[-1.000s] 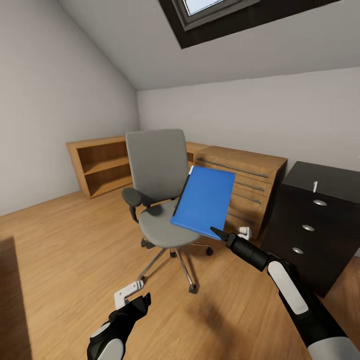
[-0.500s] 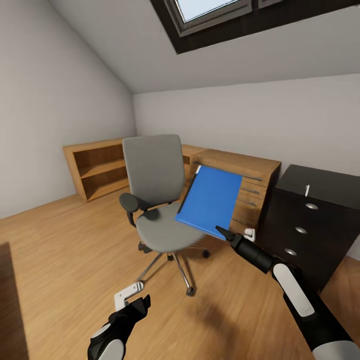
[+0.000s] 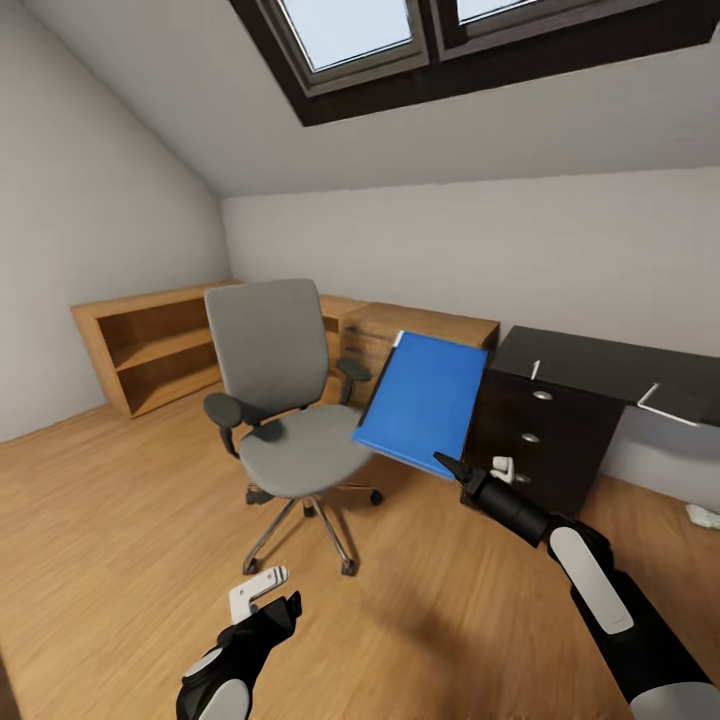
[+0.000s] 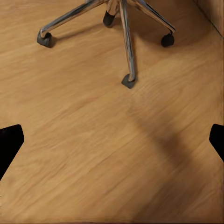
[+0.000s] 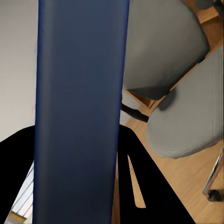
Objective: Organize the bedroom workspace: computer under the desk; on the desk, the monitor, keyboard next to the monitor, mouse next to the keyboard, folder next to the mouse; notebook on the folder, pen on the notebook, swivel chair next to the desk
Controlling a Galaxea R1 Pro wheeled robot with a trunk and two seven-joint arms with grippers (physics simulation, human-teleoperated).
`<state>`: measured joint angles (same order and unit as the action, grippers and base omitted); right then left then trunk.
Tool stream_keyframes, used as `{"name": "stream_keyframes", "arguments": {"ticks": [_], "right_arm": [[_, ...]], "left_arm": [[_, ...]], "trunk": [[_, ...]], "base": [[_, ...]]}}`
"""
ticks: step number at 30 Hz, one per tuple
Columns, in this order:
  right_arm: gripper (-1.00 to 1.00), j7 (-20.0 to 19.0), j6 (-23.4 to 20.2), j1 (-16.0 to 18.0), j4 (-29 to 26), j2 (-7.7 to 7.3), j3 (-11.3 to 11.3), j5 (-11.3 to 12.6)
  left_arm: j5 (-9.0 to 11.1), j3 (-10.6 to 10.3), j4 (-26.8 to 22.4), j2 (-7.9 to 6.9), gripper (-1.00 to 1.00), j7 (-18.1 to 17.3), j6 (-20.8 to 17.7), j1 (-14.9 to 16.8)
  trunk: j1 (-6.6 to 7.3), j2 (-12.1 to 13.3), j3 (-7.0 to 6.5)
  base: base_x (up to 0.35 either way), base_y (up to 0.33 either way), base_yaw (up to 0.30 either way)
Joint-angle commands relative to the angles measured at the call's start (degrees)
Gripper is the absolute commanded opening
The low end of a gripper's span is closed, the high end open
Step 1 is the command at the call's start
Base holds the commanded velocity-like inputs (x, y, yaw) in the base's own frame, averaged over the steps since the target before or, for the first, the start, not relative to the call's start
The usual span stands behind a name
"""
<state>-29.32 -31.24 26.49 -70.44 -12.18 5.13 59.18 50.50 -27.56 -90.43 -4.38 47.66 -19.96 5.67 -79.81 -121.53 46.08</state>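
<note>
The bright blue folder hangs tilted in the air beside the swivel chair, clear of its grey seat. My right gripper is shut on the folder's lower corner; in the right wrist view the folder stands edge-on between the black fingers. To the right is the black desk with a drawer block. On it lie a thin white pen and a dark notebook with white edges. My left gripper hangs low over the floor, open and empty, and the left wrist view shows its fingertips wide apart.
A light wooden drawer chest stands behind the folder and a low wooden shelf runs along the left wall. The chair's chrome star base spreads on the wood floor ahead of my left hand. A small pale object lies on the floor at right.
The view has swung right, bringing more of the desk and its top into sight. The folder stays held in my right gripper. The left arm looks unchanged.
</note>
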Motion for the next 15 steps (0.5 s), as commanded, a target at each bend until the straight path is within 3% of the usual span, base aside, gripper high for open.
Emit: {"name": "stream_keyframes", "arguments": {"ticks": [1, 7, 9, 15], "right_arm": [[-1.00, 0.05, -0.26, 0.05, 0.00, -0.07, 0.06, 0.41], [-1.00, 0.05, -0.29, 0.05, -0.13, -0.67, -0.97, 0.34], [-1.00, 0.05, -0.26, 0.05, -0.20, -1.42, -1.62, 0.33], [-1.00, 0.07, -0.21, 0.05, -0.31, -1.59, -1.76, 0.27]], "left_arm": [[0.24, -0.15, 0.59, -0.02, 1.00, 0.33, -0.17, 0.05], [0.16, -0.30, 4.59, 0.17, 1.00, 0.08, -0.12, 0.05], [0.05, -0.26, 11.04, 0.24, 1.00, -0.07, 0.10, 0.05], [0.09, -0.07, 18.02, 0.18, 1.00, -0.14, 3.34, 0.05]], "trunk": [[0.24, 0.39, -0.17], [1.56, 2.79, -1.49], [2.00, 3.60, -1.93], [3.31, 6.00, -3.24]], "base": [[-0.033, 0.000, -0.269], [-0.012, 0.000, -0.269], [-0.002, 0.000, -0.269], [0.000, 0.000, -0.269]]}}
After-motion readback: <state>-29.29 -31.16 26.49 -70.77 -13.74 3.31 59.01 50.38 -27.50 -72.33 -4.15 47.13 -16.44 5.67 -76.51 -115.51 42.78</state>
